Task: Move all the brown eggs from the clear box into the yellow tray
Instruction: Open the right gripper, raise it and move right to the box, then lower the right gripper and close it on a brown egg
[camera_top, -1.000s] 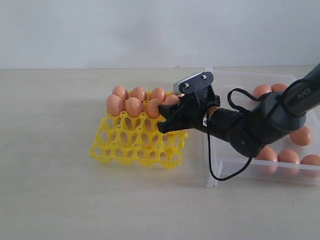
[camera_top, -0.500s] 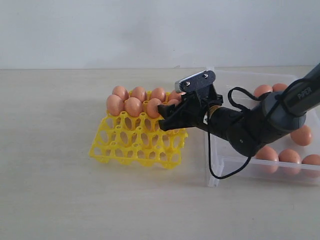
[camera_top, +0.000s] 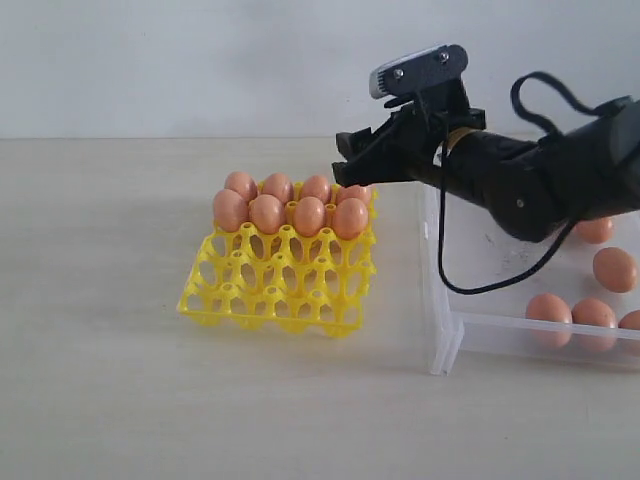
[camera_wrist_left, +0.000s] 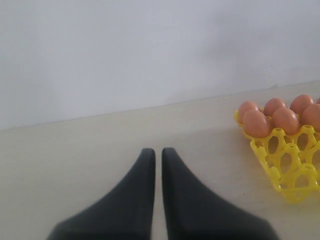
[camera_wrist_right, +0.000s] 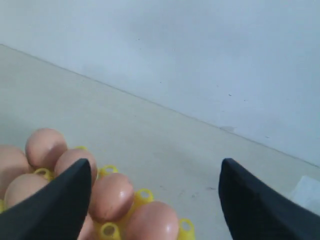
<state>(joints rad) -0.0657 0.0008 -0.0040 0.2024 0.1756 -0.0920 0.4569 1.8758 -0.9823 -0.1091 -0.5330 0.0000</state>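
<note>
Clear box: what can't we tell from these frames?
1. Brown eggs left in the clear box: the exterior view's right edge cuts the box off and the right arm covers its far part, so no full count.
2. Left end effector: seen only in the left wrist view; where it sits relative to the box is unknown.

Right gripper (camera_top: 340, 161) higher, off the yellow tray (camera_top: 268, 292), jaws wider (empty), 1 brown egg (camera_top: 350, 217) free in its cup

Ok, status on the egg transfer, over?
Right end effector open, empty, raised beside yellow plastic lattice tray. Left end effector shut, empty. Eight brown eggs seated in tray; at least five in clear plastic box. No obstruction.
</note>
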